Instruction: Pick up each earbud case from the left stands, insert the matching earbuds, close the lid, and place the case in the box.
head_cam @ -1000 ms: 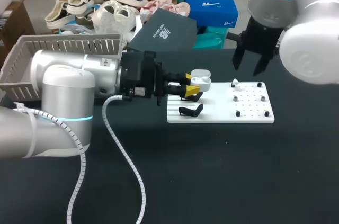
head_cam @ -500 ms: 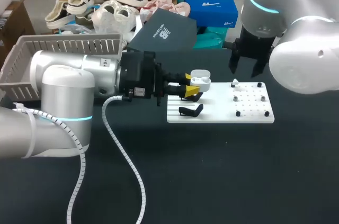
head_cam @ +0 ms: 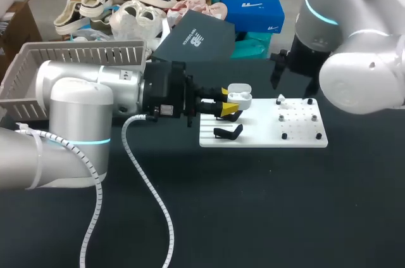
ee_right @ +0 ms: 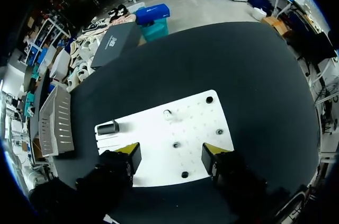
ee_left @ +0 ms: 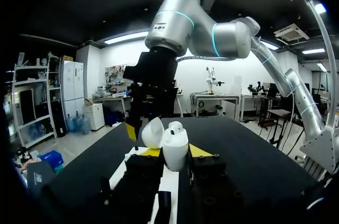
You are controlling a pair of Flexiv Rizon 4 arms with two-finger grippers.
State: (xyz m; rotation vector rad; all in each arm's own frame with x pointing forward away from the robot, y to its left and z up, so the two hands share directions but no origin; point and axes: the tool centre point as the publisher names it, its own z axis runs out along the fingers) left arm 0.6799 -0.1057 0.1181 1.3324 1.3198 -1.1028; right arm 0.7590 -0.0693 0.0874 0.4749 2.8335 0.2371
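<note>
Over board (head_cam: 297,136), case (head_cam: 240,97): upright, mouth up, lid open toward board's far edge.
Left gripper (ee_left: 175,152): clamped on case.
Right gripper (ee_right: 170,155): fingers apart, above board's pegs (ee_right: 175,144).

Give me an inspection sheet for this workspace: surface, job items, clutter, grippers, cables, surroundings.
Surface: black table with a white peg board on it.
Job's things: open earbud case held over the board's left end; one earbud on the board; empty black stand; grey basket at the table's left.
Clutter: shoes and shoe boxes at the table's far edge.
Grippers: left gripper shut on the earbud case; right gripper open, above the board.
Cables: white corrugated hose from the left arm, trailing over the table.
Surroundings: nothing seen reaching over the table.
</note>
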